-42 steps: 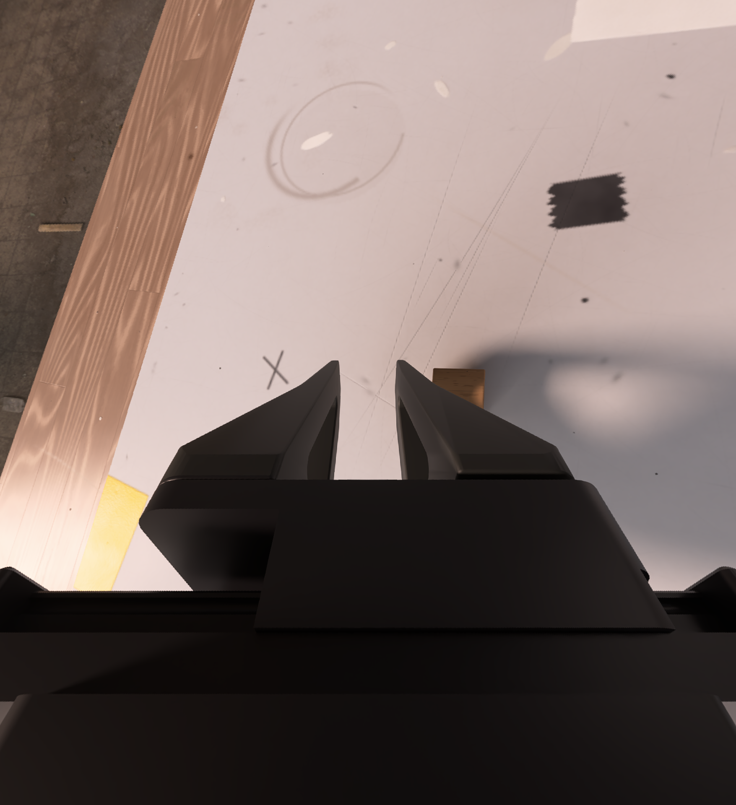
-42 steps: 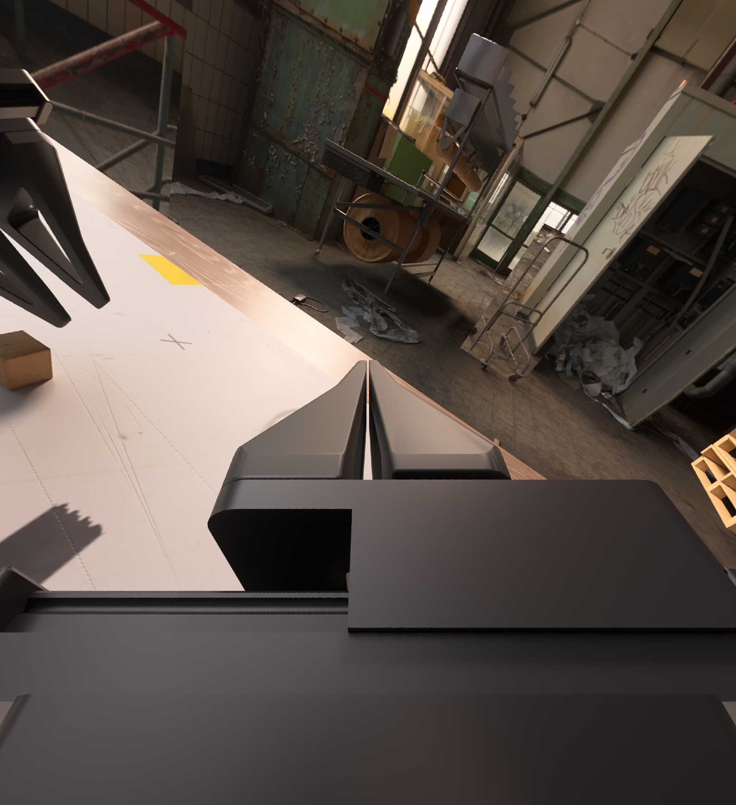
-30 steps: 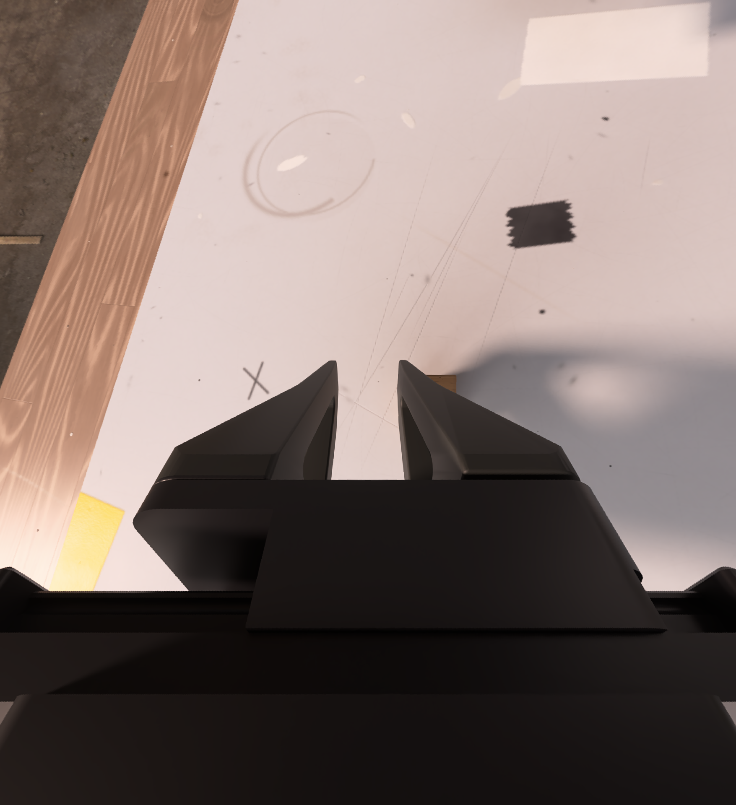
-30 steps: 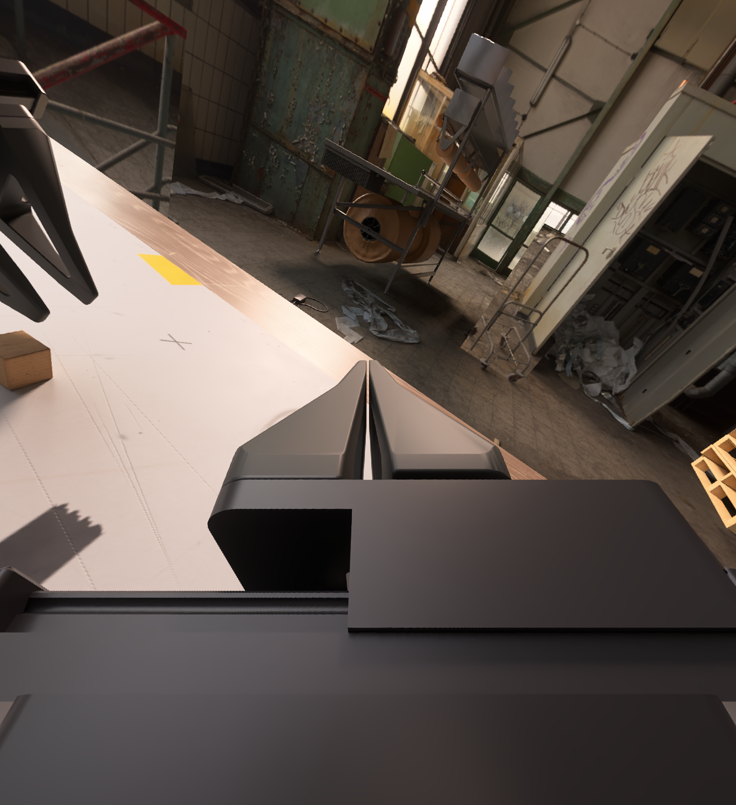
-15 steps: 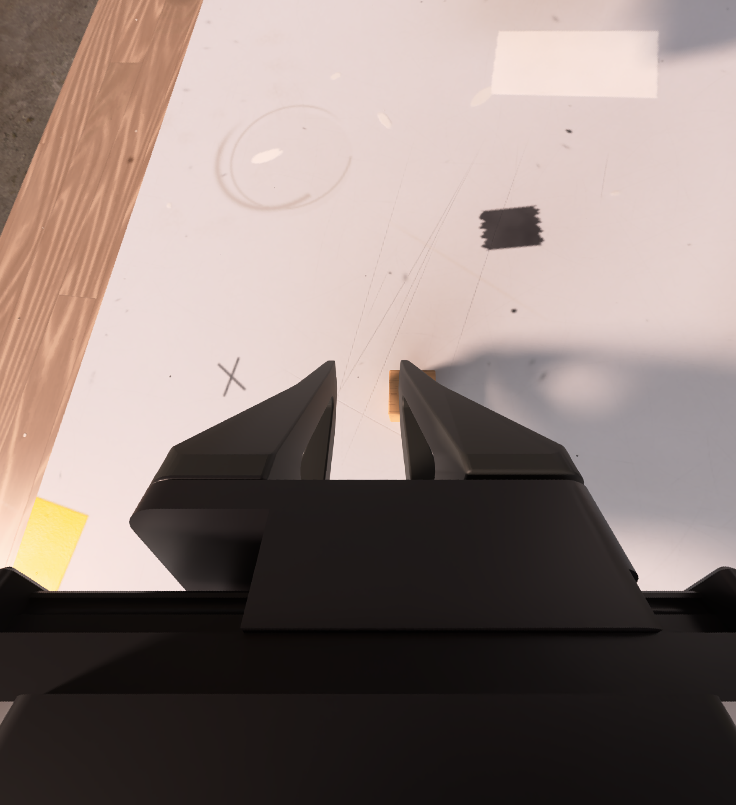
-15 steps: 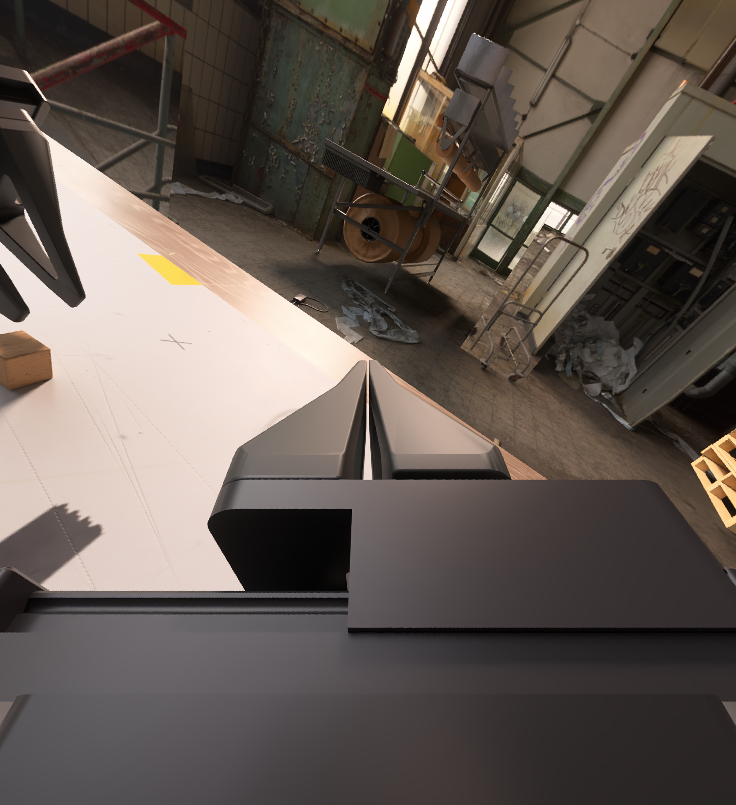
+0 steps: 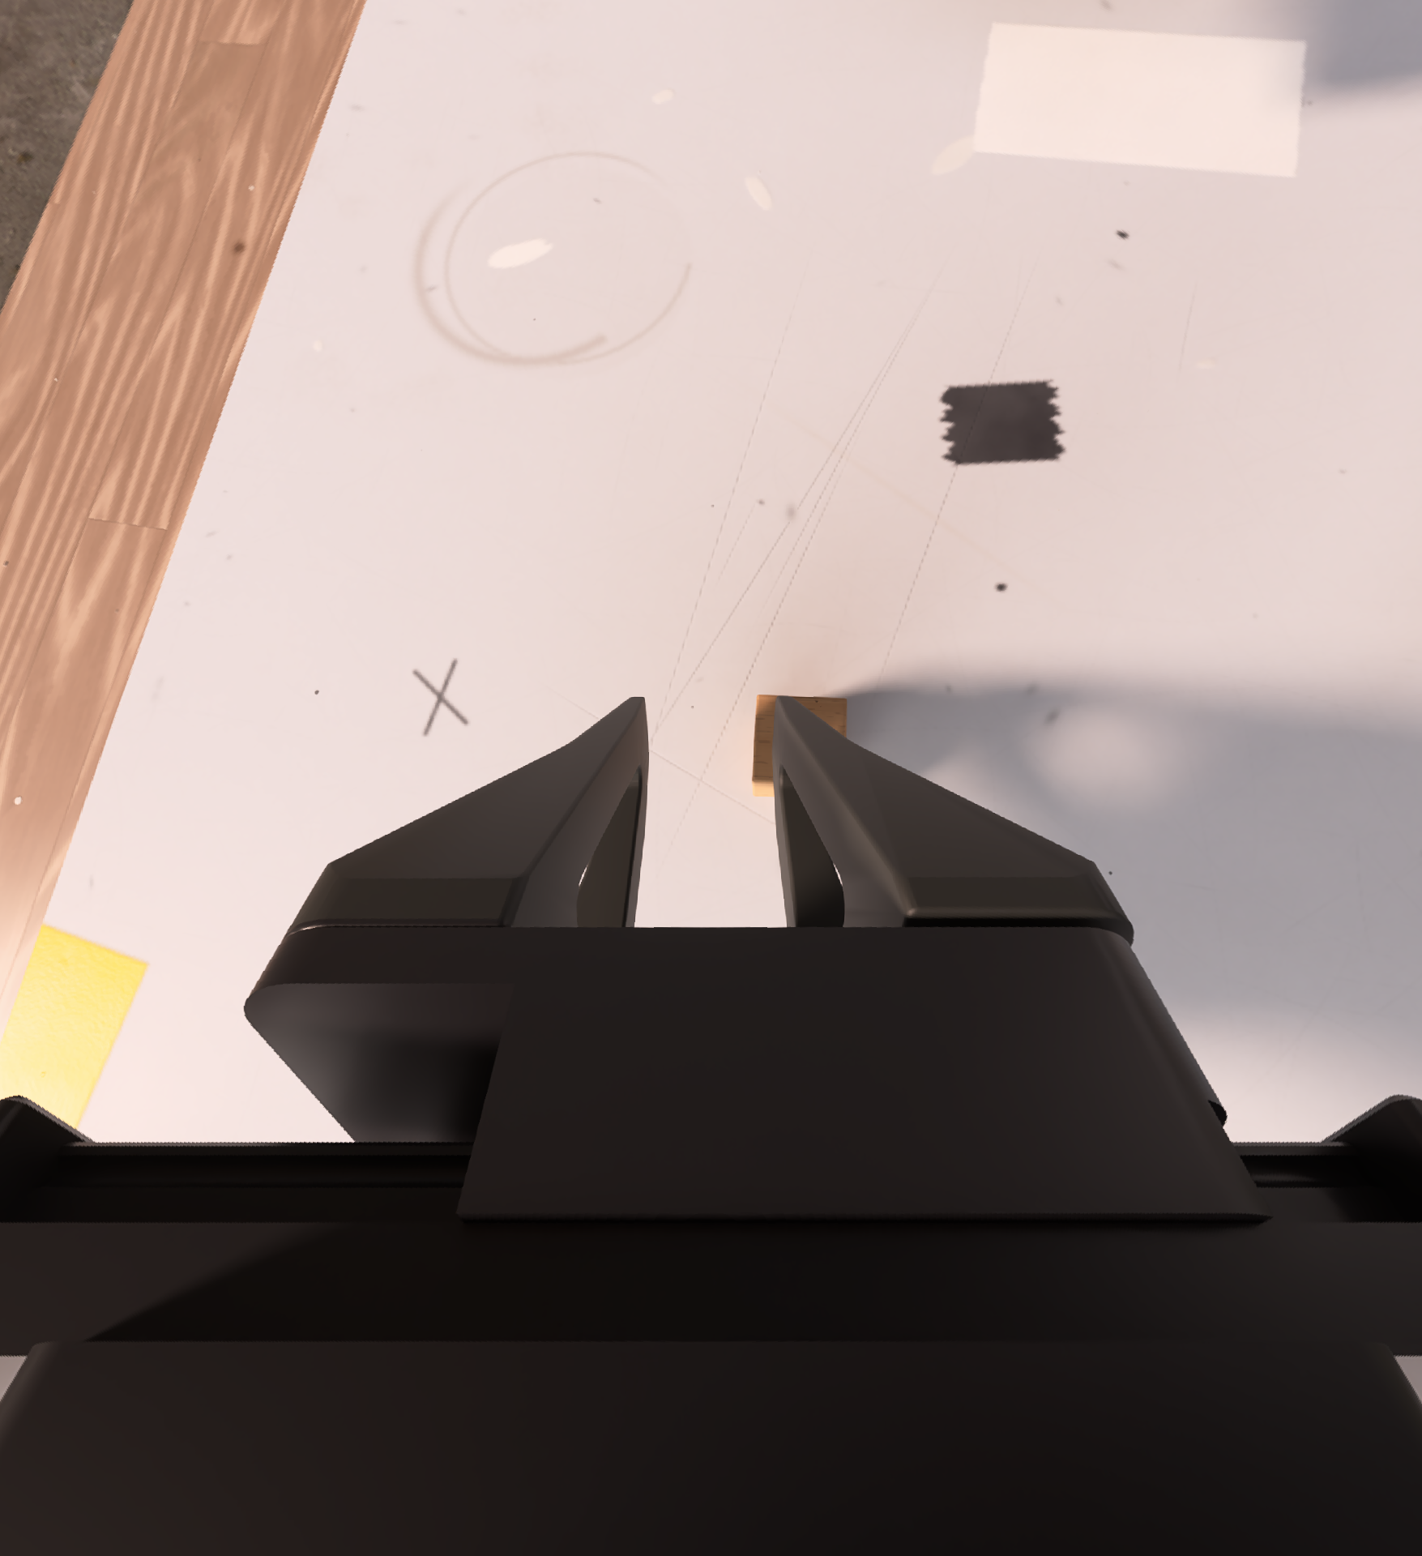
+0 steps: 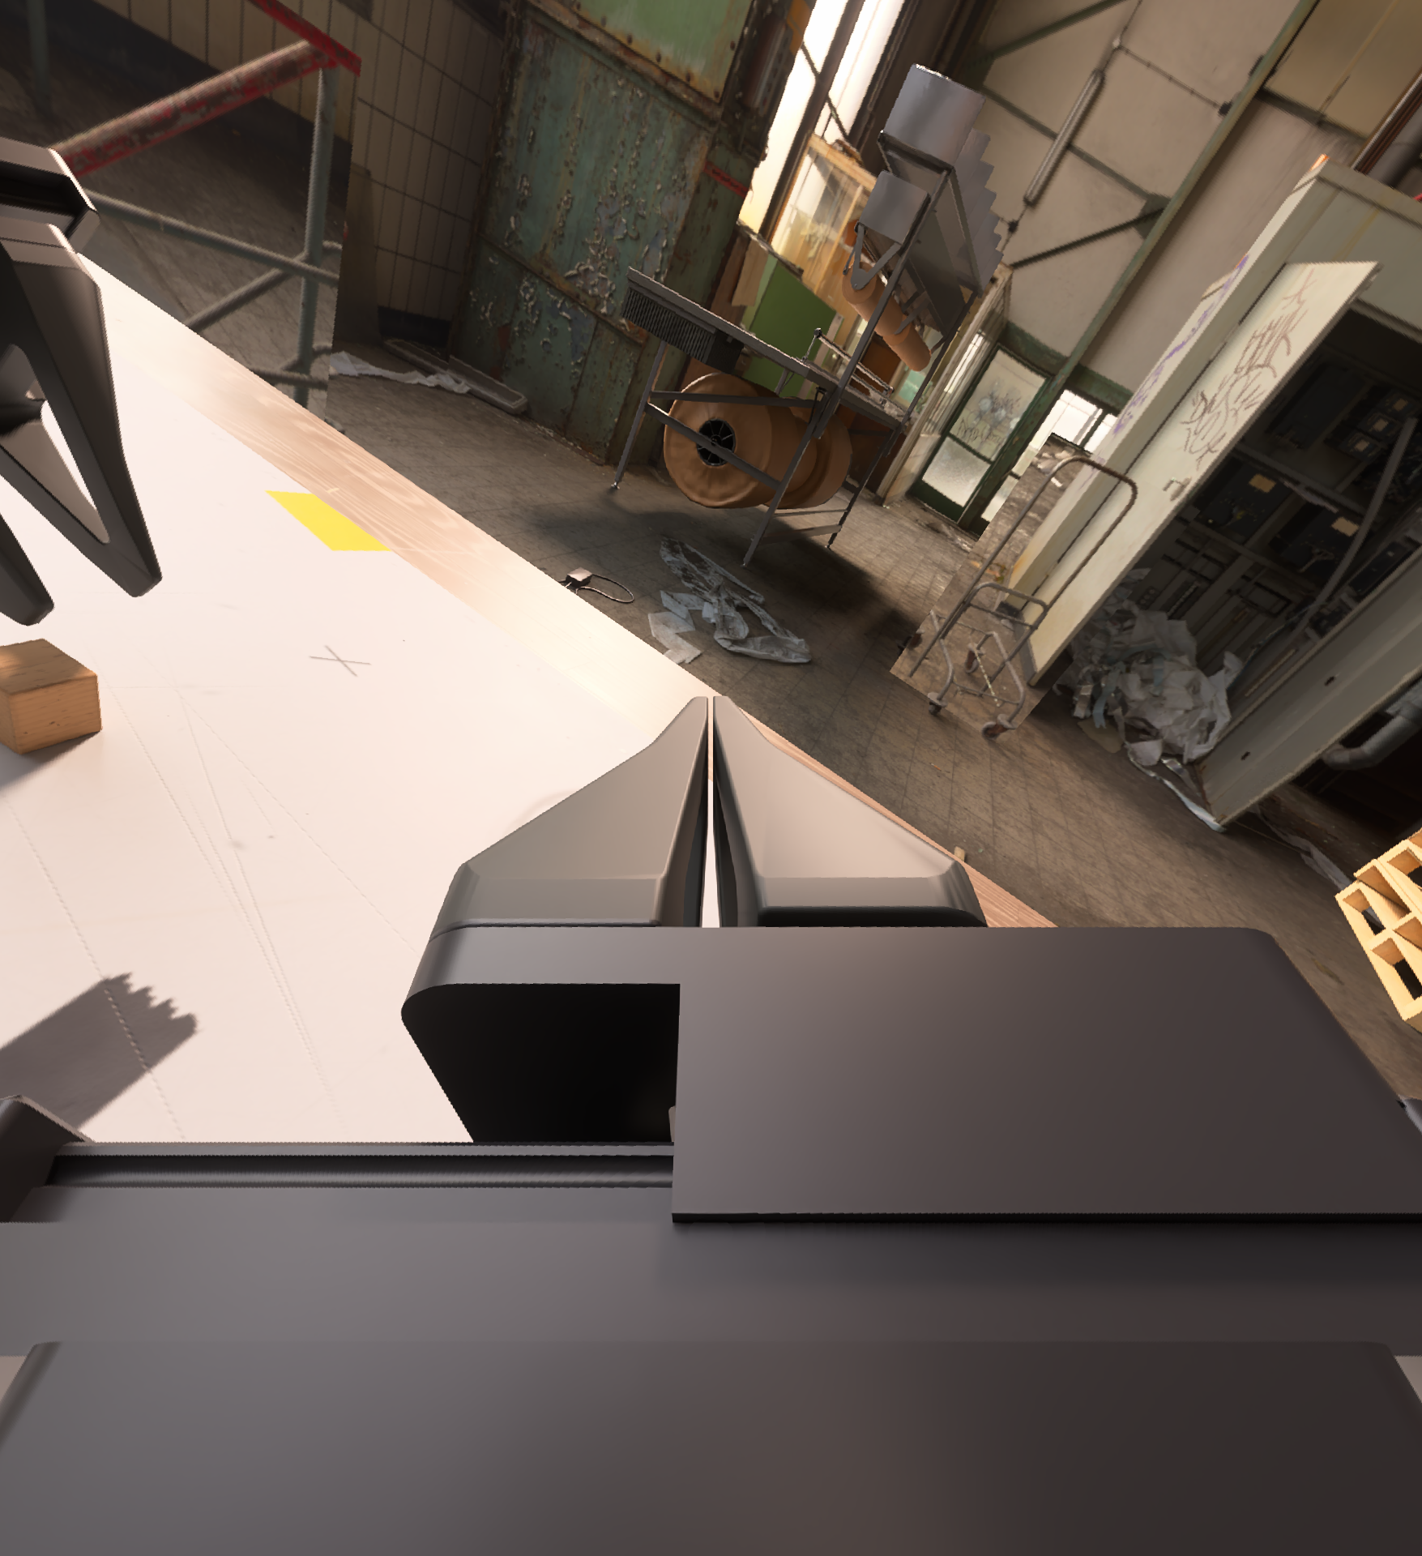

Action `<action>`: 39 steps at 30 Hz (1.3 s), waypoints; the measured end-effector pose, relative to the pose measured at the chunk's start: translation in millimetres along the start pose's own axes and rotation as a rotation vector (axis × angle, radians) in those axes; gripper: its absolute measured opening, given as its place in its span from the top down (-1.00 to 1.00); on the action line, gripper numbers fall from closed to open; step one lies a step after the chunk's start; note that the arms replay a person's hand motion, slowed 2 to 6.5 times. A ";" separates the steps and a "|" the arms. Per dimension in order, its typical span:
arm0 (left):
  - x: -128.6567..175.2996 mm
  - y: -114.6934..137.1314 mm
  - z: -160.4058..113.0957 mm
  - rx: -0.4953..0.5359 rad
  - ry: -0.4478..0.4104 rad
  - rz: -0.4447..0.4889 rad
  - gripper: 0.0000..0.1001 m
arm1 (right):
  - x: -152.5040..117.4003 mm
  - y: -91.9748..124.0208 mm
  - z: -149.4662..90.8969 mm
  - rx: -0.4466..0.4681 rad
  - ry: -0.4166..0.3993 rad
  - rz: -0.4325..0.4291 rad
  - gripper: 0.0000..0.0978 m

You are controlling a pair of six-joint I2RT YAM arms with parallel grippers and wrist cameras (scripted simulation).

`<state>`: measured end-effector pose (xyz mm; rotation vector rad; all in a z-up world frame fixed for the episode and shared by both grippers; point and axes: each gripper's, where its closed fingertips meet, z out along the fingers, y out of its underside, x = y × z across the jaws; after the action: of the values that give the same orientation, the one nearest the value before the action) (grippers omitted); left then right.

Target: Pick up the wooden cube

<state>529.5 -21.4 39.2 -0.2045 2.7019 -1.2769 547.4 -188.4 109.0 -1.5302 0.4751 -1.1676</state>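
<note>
The white table (image 7: 522, 522) fills most of what I can see, with a wood-grain border along its left edge and a rundown workshop floor beyond its far side. Scattered on it are flat marks only: a pale rectangle far right, a faint ring stain, a black ragged patch (image 7: 1000, 421), a yellow patch (image 7: 59, 1019) near the left border, and a small pencilled cross (image 7: 440, 694).

The left claw (image 7: 709, 716) hangs above the table with its fingers spread, a clear gap between the tips and nothing in it. The right claw (image 8: 710, 707) sits well off to the side, fingers pressed together and empty, pointing out past the table's edge toward the workshop.

The wooden cube (image 7: 800, 741) rests flat on the table, just right of the left claw's gap, half hidden behind its right finger. From the right wrist view, the cube (image 8: 27, 694) lies below and a little beside the left claw's tips, not touching them. It is near enough equal-sided that no long axis matters.

The left arm is plainly the nearer one. I'd judge it needs a small shift right to centre the gap over the cube before going down.
</note>
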 end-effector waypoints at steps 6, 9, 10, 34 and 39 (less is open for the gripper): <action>-0.4 1.9 -0.2 -0.010 -0.003 -0.004 0.49 | 0.0 0.0 0.0 0.000 0.000 0.000 0.98; -0.5 2.3 -0.2 -0.013 -0.004 -0.004 0.49 | 0.0 0.0 0.0 0.000 0.000 0.000 0.98; -0.5 2.4 -0.2 -0.013 -0.005 -0.004 0.49 | 0.0 0.0 0.0 0.000 0.000 0.000 0.98; 8.6 1.7 0.9 -0.020 0.026 -0.005 0.46 | 0.0 0.0 0.0 0.000 0.000 0.000 0.98; 10.0 0.0 0.4 -0.020 0.032 -0.004 0.45 | 0.0 0.0 0.0 0.000 0.000 0.000 0.98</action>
<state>519.7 -23.5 38.2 -0.1929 2.7438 -1.2649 547.4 -188.4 109.0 -1.5303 0.4751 -1.1675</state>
